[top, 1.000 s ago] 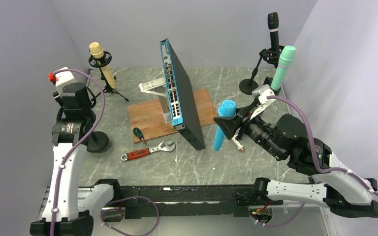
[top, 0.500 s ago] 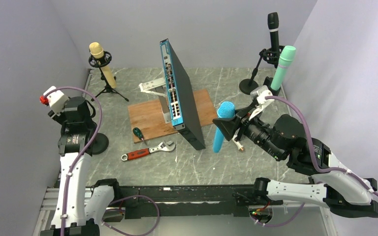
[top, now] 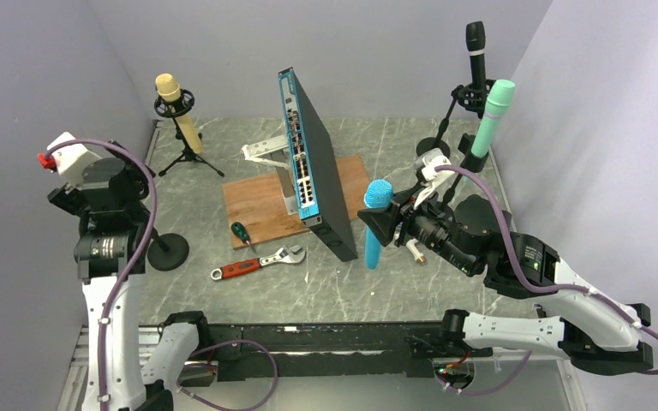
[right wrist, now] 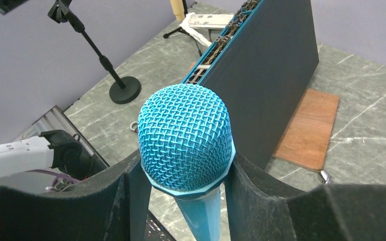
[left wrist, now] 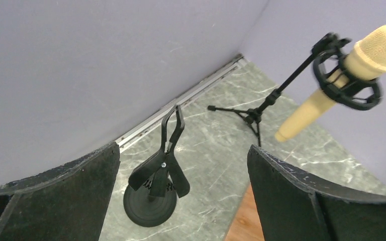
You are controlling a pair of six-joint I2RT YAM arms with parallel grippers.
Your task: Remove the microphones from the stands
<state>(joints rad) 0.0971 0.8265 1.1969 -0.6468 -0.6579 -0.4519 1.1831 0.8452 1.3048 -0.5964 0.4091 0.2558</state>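
Right pincer (top: 387,224) grips the blue microphone (right wrist: 183,130)

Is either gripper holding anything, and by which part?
The right gripper holds the blue mesh-headed microphone by its upper handle, under the head; the left gripper is empty.

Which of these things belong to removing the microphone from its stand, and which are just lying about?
Job: blue mic, held in the right gripper; empty clip stand.
Lying about: beige mic, black mic, green mic, switch, board, wrench, screwdriver.
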